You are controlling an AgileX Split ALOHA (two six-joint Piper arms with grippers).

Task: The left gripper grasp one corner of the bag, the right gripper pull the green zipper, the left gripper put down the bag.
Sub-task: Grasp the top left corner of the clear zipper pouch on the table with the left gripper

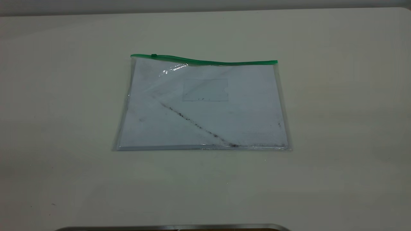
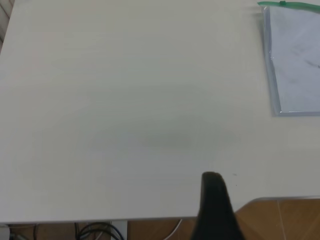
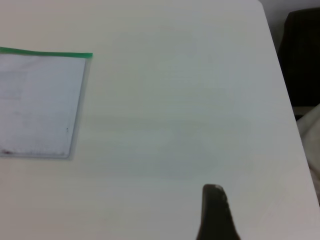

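Left gripper point(image 2: 214, 200) is seen only in the left wrist view, as one dark finger tip held above the table point(image 1: 64, 112) near its front edge, well apart from the bag; whether its fingers are spread or closed cannot be told.

Bag point(image 1: 202, 106) is laid flat at the table's middle, untouched. White paper is seen through the clear plastic, crossed by a dark diagonal smudge line point(image 1: 196, 125), with a small clear card pocket point(image 1: 205, 90) near the top.

Green zipper point(image 1: 205, 61) is run along the far long edge, its slider tab point(image 1: 154, 55) near the left end.

Right gripper point(image 3: 215, 212) is seen only in the right wrist view, one dark finger tip above bare table, well apart from the bag's right edge; finger state cannot be told.
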